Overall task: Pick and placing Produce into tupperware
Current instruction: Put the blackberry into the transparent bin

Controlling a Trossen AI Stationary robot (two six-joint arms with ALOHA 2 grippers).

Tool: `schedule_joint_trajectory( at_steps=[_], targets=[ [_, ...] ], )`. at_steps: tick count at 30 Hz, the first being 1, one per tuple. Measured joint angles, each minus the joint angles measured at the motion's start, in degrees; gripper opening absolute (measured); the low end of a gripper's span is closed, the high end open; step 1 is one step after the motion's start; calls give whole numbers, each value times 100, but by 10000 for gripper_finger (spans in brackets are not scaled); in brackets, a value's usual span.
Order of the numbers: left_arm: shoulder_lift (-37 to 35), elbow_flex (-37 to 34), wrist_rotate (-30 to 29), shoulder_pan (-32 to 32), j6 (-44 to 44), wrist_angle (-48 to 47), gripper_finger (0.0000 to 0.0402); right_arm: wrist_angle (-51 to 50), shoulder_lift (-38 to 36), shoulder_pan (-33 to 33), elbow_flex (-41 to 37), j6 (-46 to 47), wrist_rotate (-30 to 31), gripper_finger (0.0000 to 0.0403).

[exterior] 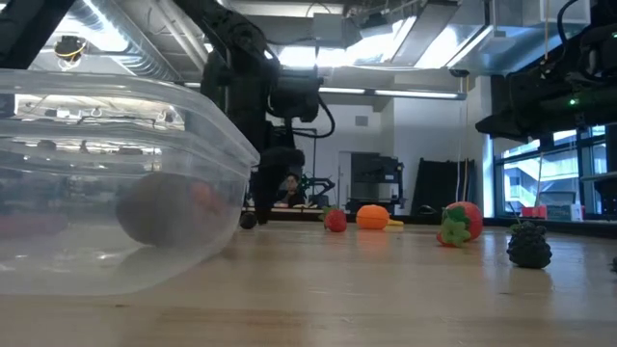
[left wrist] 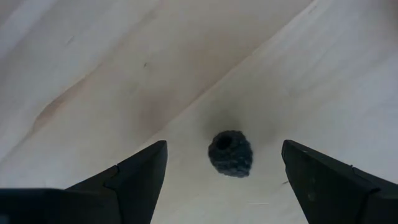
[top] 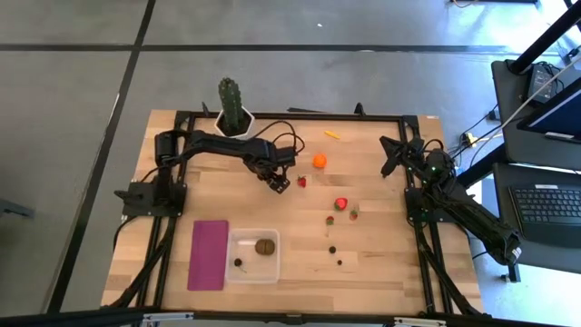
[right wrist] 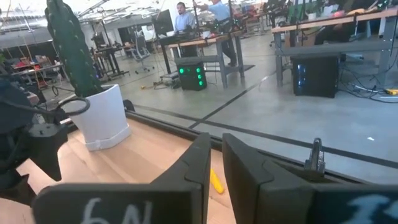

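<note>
My left gripper (top: 280, 183) points straight down over the table's middle, open. In the left wrist view a tiny dark berry (left wrist: 230, 153) lies on the wood between its fingers (left wrist: 140, 171), touching neither. Other produce lies to the right: an orange ball (top: 320, 161), strawberries (top: 301, 181) (top: 340, 203), dark berries (top: 332, 247) and a thin yellow piece (top: 332, 134). The clear tupperware (top: 272, 271) stands near the front edge and holds a brown kiwi (top: 265, 246) and a dark berry (top: 239, 263). My right gripper (right wrist: 216, 163) waits level at the far right, nearly shut, holding nothing.
A green cactus in a white pot (top: 233, 107) stands at the far edge behind my left arm. A flat magenta rectangle (top: 209, 254) lies left of the tupperware. Bare wood shows along the front right. People and benches appear in the room beyond the table.
</note>
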Motion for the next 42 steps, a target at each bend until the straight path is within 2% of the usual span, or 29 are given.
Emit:
schedule_joint_trajectory(
  at_steps=[4,21,30,42],
  targets=[
    [-2,-76,180,0,4,75,309,0,0,0,0,-6,0,46],
    [-2,-96,120,-22,7,117,308,2,0,-2,0,-19,2,46],
    [-2,-96,116,-37,9,827,308,2,0,0,0,-22,2,46],
    [-2,-95,127,-43,-174,573,308,4,0,0,0,-24,0,46]
  ],
)
